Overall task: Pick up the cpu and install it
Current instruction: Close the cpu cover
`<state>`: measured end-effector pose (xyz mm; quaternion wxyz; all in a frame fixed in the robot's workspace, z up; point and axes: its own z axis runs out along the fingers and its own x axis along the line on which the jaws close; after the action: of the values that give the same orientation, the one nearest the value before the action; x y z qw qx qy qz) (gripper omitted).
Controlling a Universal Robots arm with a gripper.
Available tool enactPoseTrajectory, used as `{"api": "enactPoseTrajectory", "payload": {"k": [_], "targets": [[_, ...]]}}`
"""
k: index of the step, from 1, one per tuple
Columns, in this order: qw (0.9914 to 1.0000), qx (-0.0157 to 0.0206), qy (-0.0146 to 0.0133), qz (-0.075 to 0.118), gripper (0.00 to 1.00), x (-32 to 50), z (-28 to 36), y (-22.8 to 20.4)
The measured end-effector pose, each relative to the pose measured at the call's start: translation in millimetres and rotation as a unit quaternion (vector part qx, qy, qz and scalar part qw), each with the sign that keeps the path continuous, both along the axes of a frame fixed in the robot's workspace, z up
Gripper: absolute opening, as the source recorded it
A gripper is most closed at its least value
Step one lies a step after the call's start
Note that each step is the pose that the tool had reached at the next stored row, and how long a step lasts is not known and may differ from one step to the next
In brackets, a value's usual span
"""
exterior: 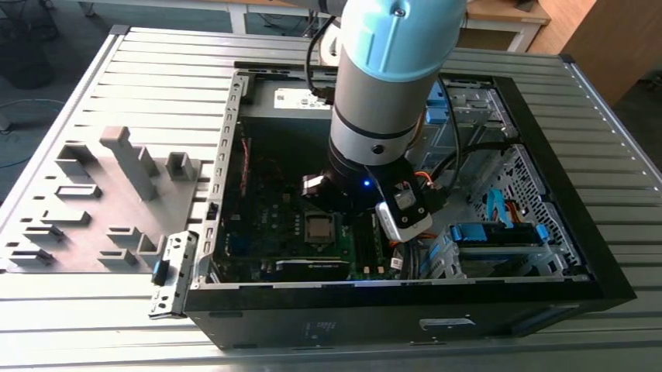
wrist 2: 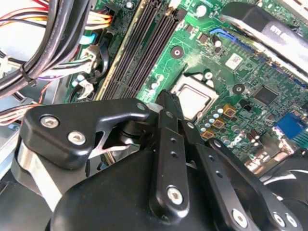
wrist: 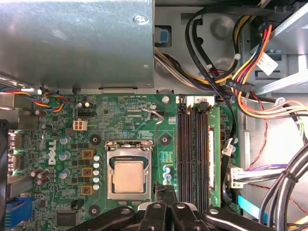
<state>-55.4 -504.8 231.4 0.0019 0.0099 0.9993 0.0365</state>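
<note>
The small square silver-grey cpu (wrist: 129, 175) lies flat in the metal-framed socket (wrist: 129, 150) on the green motherboard (wrist: 120, 115). The motherboard is inside the open black computer case (exterior: 579, 287). The black linkage gripper (wrist: 163, 189) hangs over the socket's edge on the side of the black memory slots (wrist: 192, 149). Its fingers are closed together and grip nothing.

The arm (exterior: 388, 70) drops steeply in the exterior view, its wrist (exterior: 362, 182) lowest and pointing down. In both wrist views the gripper (wrist: 162, 187) (wrist 2: 168, 98) has its black fingers (wrist 2: 173, 144) pressed together, holding nothing.
</note>
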Motion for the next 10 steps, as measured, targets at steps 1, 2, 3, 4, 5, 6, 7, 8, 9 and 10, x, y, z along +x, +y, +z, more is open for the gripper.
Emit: {"api": "enactPoseTrajectory", "payload": {"k": [1,2,3,4,5,6,7,8,9,10], "targets": [[1.0,0.0001,0.0,0.0,0.11,0.0,-0.1,0.1],[1.0,0.0002,-0.0001,0.0,0.11,-0.2,-0.3,0.3],[1.0,0.0001,0.0,0.0,0.11,-0.3,-0.2,0.8],[1.0,0.0,0.0,0.0,0.11,-0.3,-0.3,1.4],[1.0,0.0001,0.0,0.0,0.11,-0.4,-0.5,2.3],[1.0,0.0001,0.0,0.0,0.11,-0.4,-0.7,3.6],[1.0,0.0001,0.0,0.0,0.11,-0.4,-0.9,4.9],[1.0,0.0003,0.0,0.0,0.11,-0.3,-1.2,6.3],[1.0,0.0004,0.0,0.0,0.11,-0.4,-1.5,7.6],[1.0,0.0006,0.0,0.0,0.11,-0.4,-1.9,9.0]]}}
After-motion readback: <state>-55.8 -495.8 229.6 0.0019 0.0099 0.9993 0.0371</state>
